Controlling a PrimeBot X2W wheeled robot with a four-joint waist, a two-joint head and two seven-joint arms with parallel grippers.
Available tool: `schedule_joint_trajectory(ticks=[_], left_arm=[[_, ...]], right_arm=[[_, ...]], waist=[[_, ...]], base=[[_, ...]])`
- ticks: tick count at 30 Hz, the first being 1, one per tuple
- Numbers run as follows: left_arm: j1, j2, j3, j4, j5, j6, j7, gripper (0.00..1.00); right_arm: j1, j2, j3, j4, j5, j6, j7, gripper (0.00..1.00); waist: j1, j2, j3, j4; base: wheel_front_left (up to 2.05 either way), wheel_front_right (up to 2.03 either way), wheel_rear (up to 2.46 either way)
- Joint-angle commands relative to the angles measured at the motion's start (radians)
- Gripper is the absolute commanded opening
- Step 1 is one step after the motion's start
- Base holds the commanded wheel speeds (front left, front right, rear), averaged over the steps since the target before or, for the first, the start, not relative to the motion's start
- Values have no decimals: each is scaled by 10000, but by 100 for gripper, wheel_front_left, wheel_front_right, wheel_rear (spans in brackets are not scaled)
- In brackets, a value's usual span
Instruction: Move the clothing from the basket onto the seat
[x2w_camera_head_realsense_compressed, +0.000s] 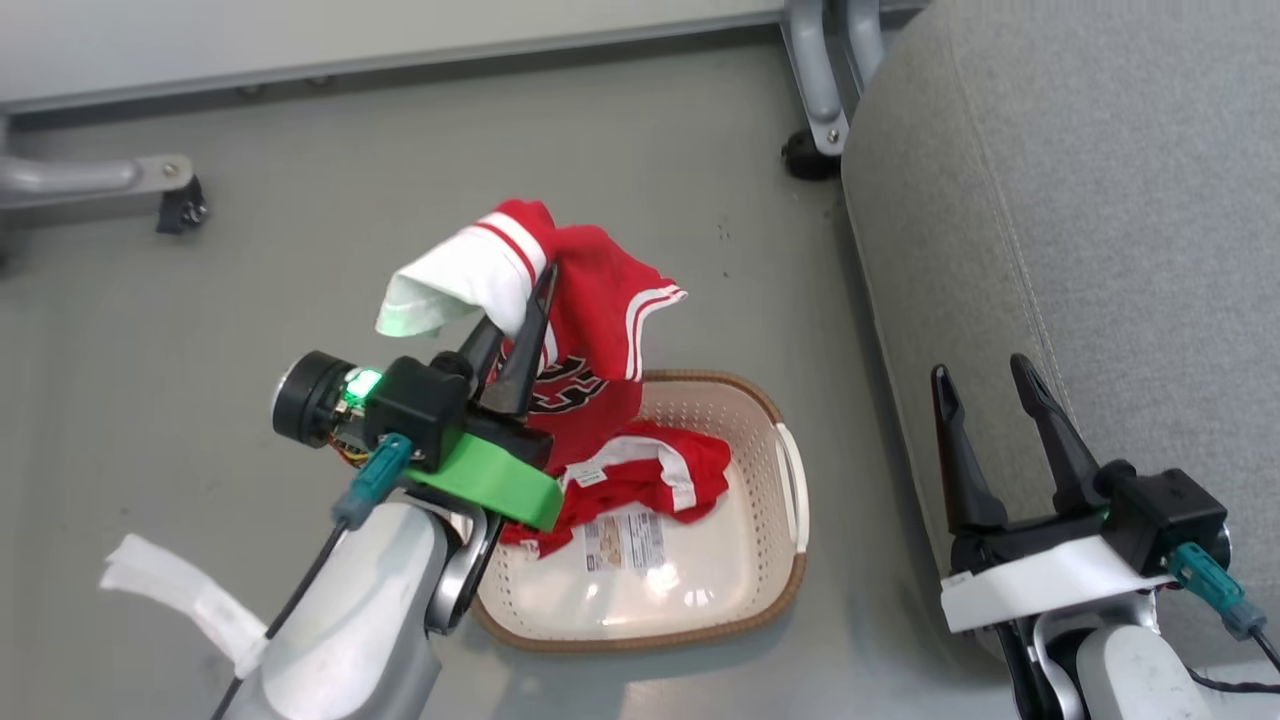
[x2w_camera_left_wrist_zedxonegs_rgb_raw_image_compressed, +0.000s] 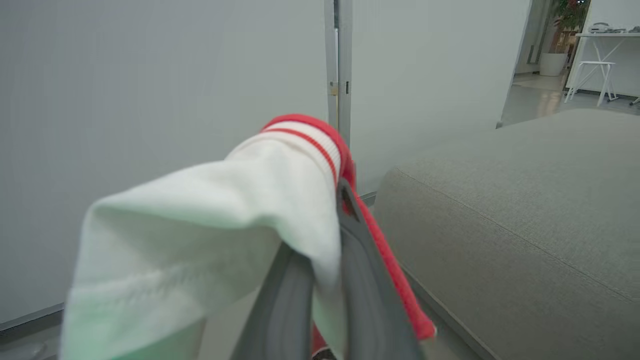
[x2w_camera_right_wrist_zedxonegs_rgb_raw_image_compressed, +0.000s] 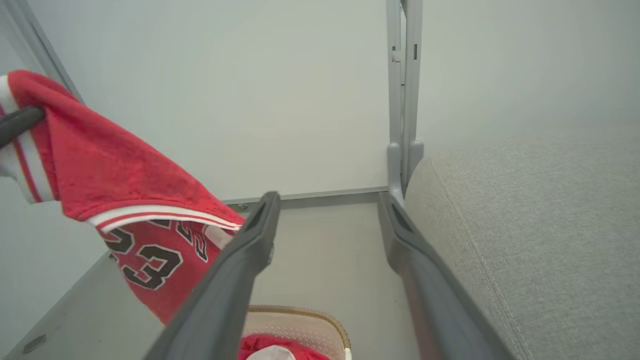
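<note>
Red fabric first: one jersey (x2w_camera_head_realsense_compressed: 590, 290), white trim and black numerals, is clamped in the left gripper (x2w_camera_head_realsense_compressed: 520, 310); fingers pressed together on a fold by the striped edge; white inner side drapes over them in the left wrist view.
Jersey is lifted off the floor (x2w_camera_head_realsense_compressed: 300, 250) and hangs at the basket's (x2w_camera_head_realsense_compressed: 790, 575) 11 o'clock in the head view; its lower hem drops to the far rim; can't tell if it touches what's inside.
Second red garment (x2w_camera_head_realsense_compressed: 660, 470) lies bunched in the basket at its 11 o'clock end; sticker (x2w_camera_head_realsense_compressed: 625, 540) is exposed on the basket bottom at 6 o'clock of it.
Seat (x2w_camera_head_realsense_compressed: 1080, 200) is the grey cushion at the basket's 3 o'clock, just beside it, no clothing on the visible part.
Right gripper (x2w_camera_head_realsense_compressed: 980, 370) sits at 4 o'clock of the head view over the seat's edge; fingers spread wide, nothing between them; through that gap the right wrist view shows floor and the basket rim.
</note>
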Motion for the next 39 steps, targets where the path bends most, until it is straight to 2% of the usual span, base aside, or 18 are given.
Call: schedule_joint_trajectory(ticks=[1, 6, 11, 23, 39], left_arm=[[229, -13, 164, -364, -17, -49, -31, 0], [690, -197, 670, -1637, -162, -238, -21, 0], [1320, -407, 963, -2228, -330, -400, -21, 0], [2814, -516, 886, -2737, -369, -348, -22, 0], [2939, -417, 786, -2867, -312, -283, -22, 0]], right_arm=[[187, -36, -30, -78, -60, 2, 82, 100], [557, -34, -42, -286, -74, 2, 374, 100], [988, -36, 78, -468, -66, 2, 674, 100], [1915, -34, 294, -924, 76, 2, 1182, 100], [2062, -34, 373, -1132, 84, 2, 1290, 100]], waist=[[1, 0, -616, 411], [1, 0, -1142, 546], [1, 0, -1701, 582], [1, 0, -2521, 368], [1, 0, -2544, 332]], base=[[0, 0, 0], [0, 0, 0], [0, 0, 0], [0, 0, 0], [0, 0, 0]])
